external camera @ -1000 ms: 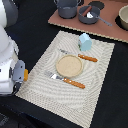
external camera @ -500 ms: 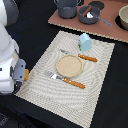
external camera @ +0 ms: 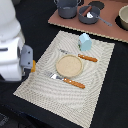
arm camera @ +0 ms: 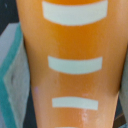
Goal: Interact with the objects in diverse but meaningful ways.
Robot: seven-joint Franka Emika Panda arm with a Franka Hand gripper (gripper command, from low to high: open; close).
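A woven beige placemat [external camera: 100, 70] is lying on a dark table and is serving as the landmark here. Off the placemat's edge at the exterior view's left, the white Franka arm [external camera: 11, 45] is filling the frame, with a sliver of orange showing at its side. The gripper itself is only partly showing in that view, so how far it is open cannot be told. The wrist view is being filled almost wholly by a yellow-orange bread loaf [arm camera: 70, 65] with pale scored bars across it, pressed very close to the lens; the fingers are clamping it.

At the placemat's centre a round tan plate [external camera: 68, 64] is sitting, with an orange-handled fork [external camera: 67, 80] just beside it on the near side and an orange-handled knife [external camera: 82, 56] on the far side. Near the placemat's far edge, a pale blue house-shaped carton [external camera: 85, 41] is standing upright. Beyond the placemat, grey pots [external camera: 75, 8] are resting on a brown board [external camera: 111, 27].

The loaf is looking like glossy, rigid toy plastic: probably light, stiff and somewhat slippery, best gripped across its narrower sides. The carton is likely light and easy to tip, so a grasp across its flat walls would suit.

No brand, label or readable writing is showing.
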